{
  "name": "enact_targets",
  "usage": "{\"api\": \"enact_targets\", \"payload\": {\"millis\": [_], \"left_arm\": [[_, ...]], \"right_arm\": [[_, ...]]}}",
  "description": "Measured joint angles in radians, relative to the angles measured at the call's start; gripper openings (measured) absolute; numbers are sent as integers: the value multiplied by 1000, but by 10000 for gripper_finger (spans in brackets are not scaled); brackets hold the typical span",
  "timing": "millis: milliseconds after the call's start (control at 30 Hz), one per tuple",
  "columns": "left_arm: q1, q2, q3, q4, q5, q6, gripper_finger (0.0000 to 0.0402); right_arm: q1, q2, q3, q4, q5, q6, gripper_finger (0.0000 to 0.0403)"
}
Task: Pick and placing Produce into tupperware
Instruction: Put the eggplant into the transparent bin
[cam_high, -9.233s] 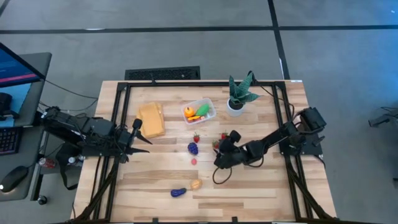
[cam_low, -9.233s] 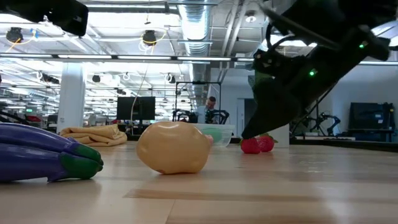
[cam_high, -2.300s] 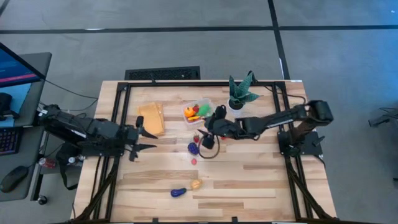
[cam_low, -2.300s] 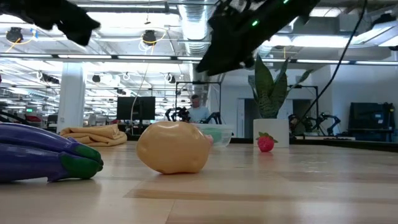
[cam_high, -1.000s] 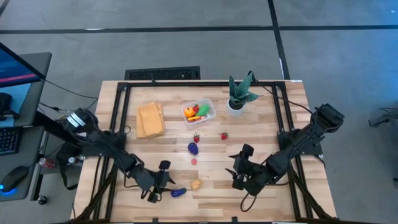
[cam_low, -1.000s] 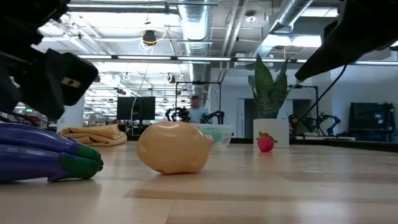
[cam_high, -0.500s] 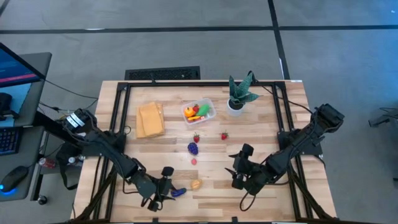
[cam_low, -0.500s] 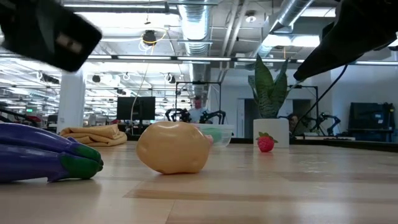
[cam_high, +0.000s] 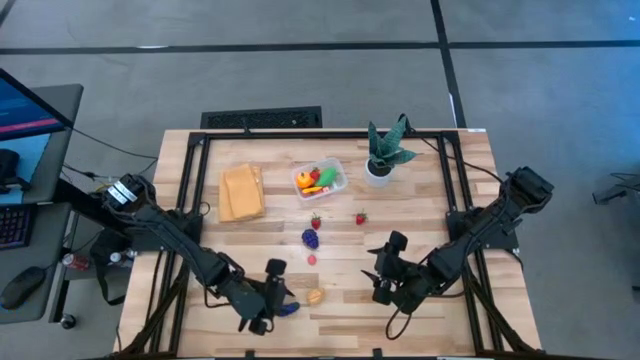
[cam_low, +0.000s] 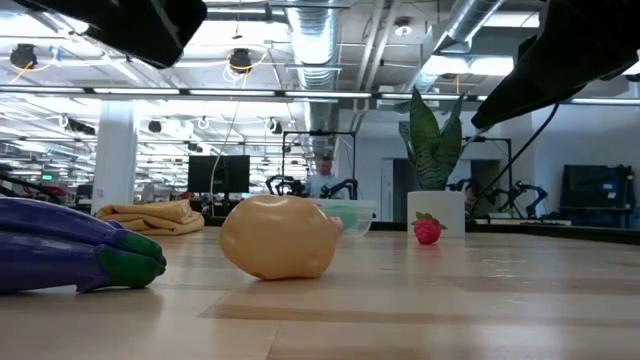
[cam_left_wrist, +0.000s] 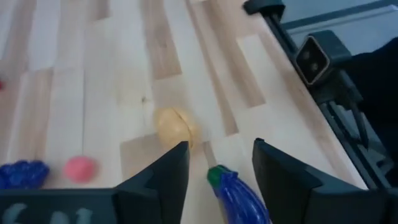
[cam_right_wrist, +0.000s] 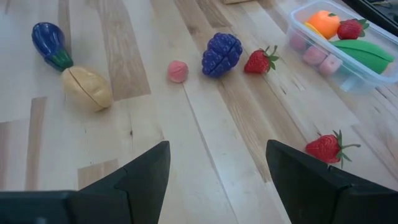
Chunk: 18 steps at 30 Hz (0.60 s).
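Wooden slatted tabletop (cam_high: 400, 210) was seen from above with both arms low over its near half. Left end effector (cam_high: 272, 291) was positioned just above the small dark purple toy eggplant (cam_left_wrist: 239, 194), its fingers (cam_left_wrist: 163, 177) held apart on either side of the green stem end, nothing clamped. Tan rounded toy piece (cam_high: 315, 296) was lying just beside the eggplant. Right end effector (cam_high: 385, 272) was held near the right front area, fingers (cam_right_wrist: 146, 171) spread wide and empty. Small clear plastic rectangular tub (cam_high: 320, 179) was placed near the far middle, already holding an orange piece, a green piece, a red strawberry and pink bits. Purple toy grape bunch (cam_high: 311, 238), a small pink ball (cam_high: 311, 259) and two red toy strawberries (cam_high: 316, 222) (cam_high: 360, 218) were left loose on the wood between tub and arms. Folded tan-yellow cloth (cam_high: 242, 191) and a spiky green plant in a white pot (cam_high: 382, 152) were set on either side of the tub.
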Motion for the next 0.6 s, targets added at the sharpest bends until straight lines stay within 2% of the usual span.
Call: {"api": "enact_targets", "payload": {"millis": [100, 200, 367, 600], "left_arm": [[1, 0, 6, -34, -13, -27, 188], [1, 0, 6, -47, 15, -56, 207], [1, 0, 5, -56, 35, -92, 219], [3, 0, 5, -51, -50, -111, 220]], "right_arm": [[0, 0, 0, -1, 0, 0, 260], [0, 0, 0, -2, 0, 0, 260], [0, 0, 0, -2, 0, -1, 260], [0, 0, 0, -2, -1, -2, 260]]}}
